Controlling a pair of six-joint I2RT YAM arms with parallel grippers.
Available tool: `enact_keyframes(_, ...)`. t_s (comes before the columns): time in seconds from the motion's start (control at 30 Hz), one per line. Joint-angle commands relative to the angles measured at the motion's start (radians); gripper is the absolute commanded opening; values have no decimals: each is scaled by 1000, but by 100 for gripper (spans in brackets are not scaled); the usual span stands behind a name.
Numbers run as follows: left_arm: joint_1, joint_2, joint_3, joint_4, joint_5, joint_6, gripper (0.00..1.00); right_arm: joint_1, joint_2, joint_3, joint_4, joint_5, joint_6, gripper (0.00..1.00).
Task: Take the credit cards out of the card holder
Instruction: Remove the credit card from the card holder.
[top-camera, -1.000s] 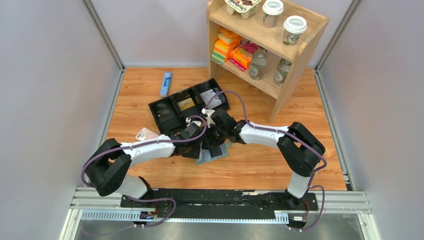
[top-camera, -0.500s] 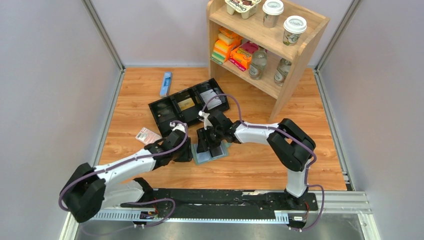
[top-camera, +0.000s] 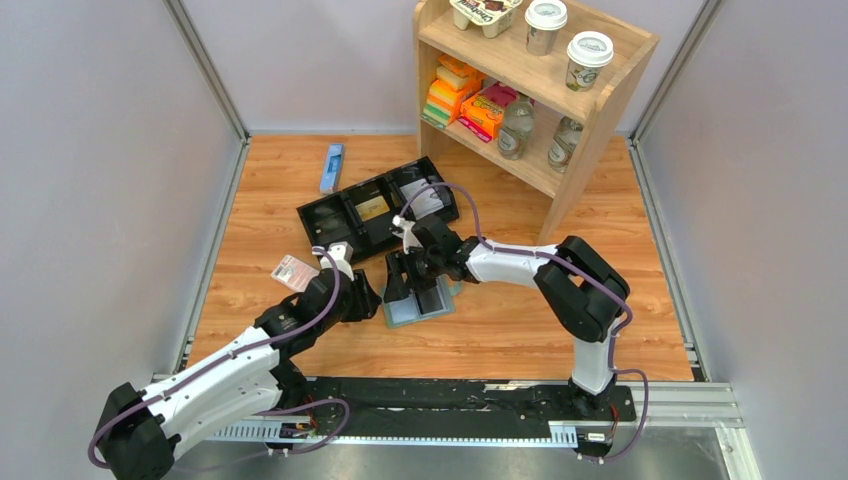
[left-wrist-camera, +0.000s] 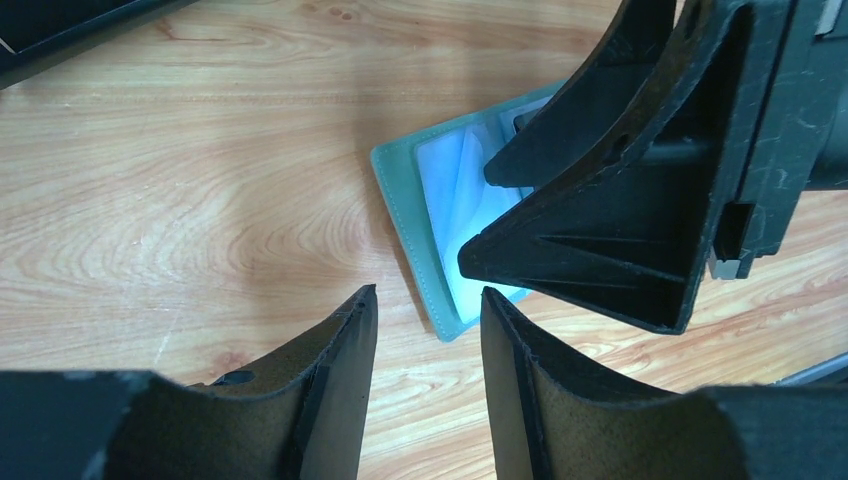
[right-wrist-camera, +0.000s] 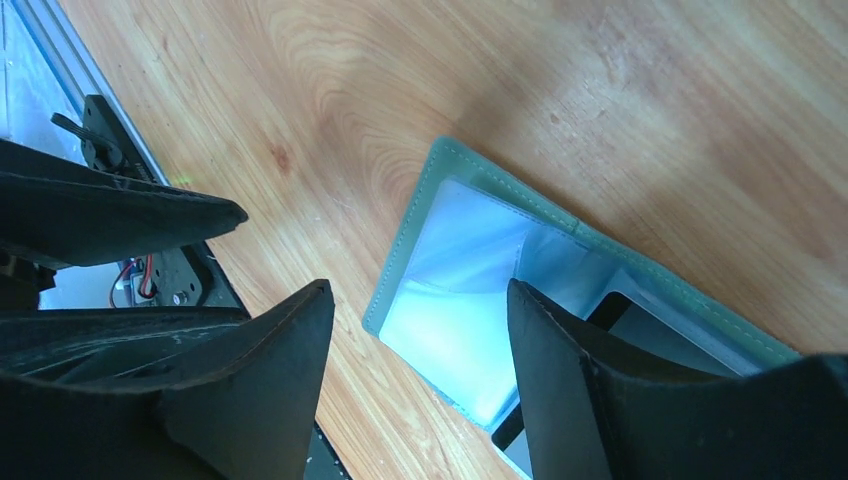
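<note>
The card holder lay open on the bench. The right fingers stood apart over it; the left fingers, also apart, were just beside it.

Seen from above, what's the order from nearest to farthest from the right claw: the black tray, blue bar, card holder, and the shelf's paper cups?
1. Card holder, directly beneath the right claw.
2. Black tray, just behind it.
3. Blue bar, far back on the left.
4. Paper cups, atop the shelf, back right.
</note>
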Motion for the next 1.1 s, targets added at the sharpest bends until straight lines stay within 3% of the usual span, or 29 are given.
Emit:
enact_keyframes(0.0,2,0,13,33,1,-6,51,6,-59,55,30,2,7,68)
enact_keyframes(0.33,2,-5,23,61,16,0,51,6,-66,121,4,89,-14,70)
enact_keyframes(0.63,2,53,60,131,71,0,50,-9,-195,112,-74,327,-77,68)
enact_keyframes(0.8,2,177,117,220,125,-3,49,-32,-270,31,-102,425,-74,56)
enact_keyframes(0.97,5,332,164,285,154,-26,48,-66,-303,-64,-106,404,-59,32)
enact_keyframes(1.07,22,423,180,346,191,-52,48,-65,-309,-112,-94,384,-51,23)
